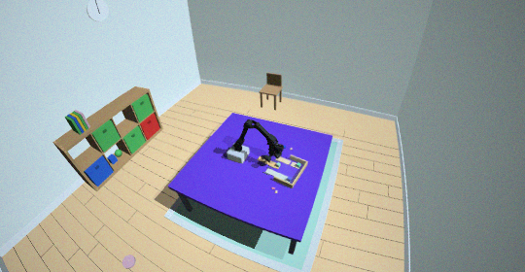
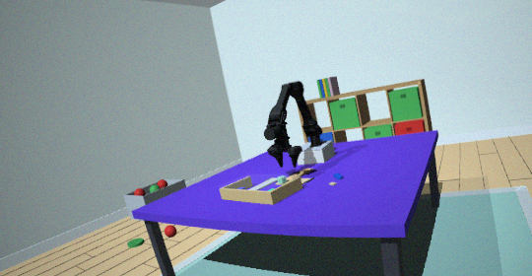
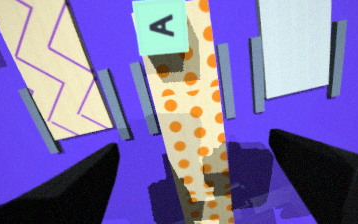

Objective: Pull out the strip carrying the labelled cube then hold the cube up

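The fingers [image 1: 273,157] [image 2: 288,164] of a black robot arm [image 1: 260,127] [image 2: 294,89] are spread wide, with nothing pinched between them, above an orange-dotted strip [image 1: 267,162] [image 3: 196,111] on a violet desk [image 1: 219,183] [image 2: 365,193]. In the wrist view, the near stretch of the strip is framed by the two dark fingertips, one on each side. The arm is raised from a pale grey base block [image 1: 237,156] [image 2: 322,153], bent at a high elbow and folded down, so that the fingers are pointed at the desk in the exterior view.

The labelled cube [image 1: 278,164] [image 2: 281,179] [image 3: 161,27], mint green and marked with a dark letter A, is carried on the dotted strip, beyond the fingertips in the wrist view. The strip is flanked by two slim grey rails [image 3: 145,98] [image 3: 226,81]. To one side, a cream strip [image 3: 55,70] patterned with purple zigzags is seen between its own rails; to the other, a plain whitish strip [image 1: 277,174] [image 3: 296,47] is similarly flanked. At the strips' far ends, a low wooden frame [image 1: 300,175] [image 2: 274,196] is set on the desk. Shadows are cast across the dotted strip and beside it.
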`<state>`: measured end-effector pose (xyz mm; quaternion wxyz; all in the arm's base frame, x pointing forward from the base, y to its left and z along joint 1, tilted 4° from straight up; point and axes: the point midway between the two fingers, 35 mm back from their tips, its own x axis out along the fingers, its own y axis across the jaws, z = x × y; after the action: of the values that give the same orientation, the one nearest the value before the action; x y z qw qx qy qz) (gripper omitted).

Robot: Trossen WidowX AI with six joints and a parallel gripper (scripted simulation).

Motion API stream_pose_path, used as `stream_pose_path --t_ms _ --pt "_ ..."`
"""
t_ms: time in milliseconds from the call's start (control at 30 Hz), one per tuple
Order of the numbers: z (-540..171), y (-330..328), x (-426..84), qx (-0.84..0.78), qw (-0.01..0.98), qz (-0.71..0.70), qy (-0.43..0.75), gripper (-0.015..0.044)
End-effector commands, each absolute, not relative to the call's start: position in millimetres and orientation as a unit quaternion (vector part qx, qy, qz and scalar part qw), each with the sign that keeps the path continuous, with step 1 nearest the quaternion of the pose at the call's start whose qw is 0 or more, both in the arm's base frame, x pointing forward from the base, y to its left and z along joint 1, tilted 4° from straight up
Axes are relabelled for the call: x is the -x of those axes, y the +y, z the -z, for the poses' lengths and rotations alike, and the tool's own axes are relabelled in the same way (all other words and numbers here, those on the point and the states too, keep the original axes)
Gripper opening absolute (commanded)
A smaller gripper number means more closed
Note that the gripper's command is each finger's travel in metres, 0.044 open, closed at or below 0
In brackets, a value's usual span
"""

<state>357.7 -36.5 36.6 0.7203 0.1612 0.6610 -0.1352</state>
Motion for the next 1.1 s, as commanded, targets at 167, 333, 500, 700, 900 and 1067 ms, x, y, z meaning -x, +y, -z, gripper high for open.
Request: stream_pose_path --t_ms 167,333,500,700,900,1067 --pt "-43.5 -45.3 -392.1 -0.160 0.721 0.132 0.661 0.0440" --pt "-47.6 -50.1 -413.2 -0.160 0.721 0.132 0.661 0.0440" --pt "-47.7 -51.7 -421.3 -0.160 0.722 0.132 0.660 0.0387" --pt "-38.6 -51.6 -422.7 -0.160 0.722 0.132 0.660 0.0250" --pt "-28.8 -51.4 -423.9 -0.160 0.722 0.132 0.660 0.0250" --pt "-20.7 -51.0 -424.7 -0.160 0.722 0.132 0.660 0.0250"
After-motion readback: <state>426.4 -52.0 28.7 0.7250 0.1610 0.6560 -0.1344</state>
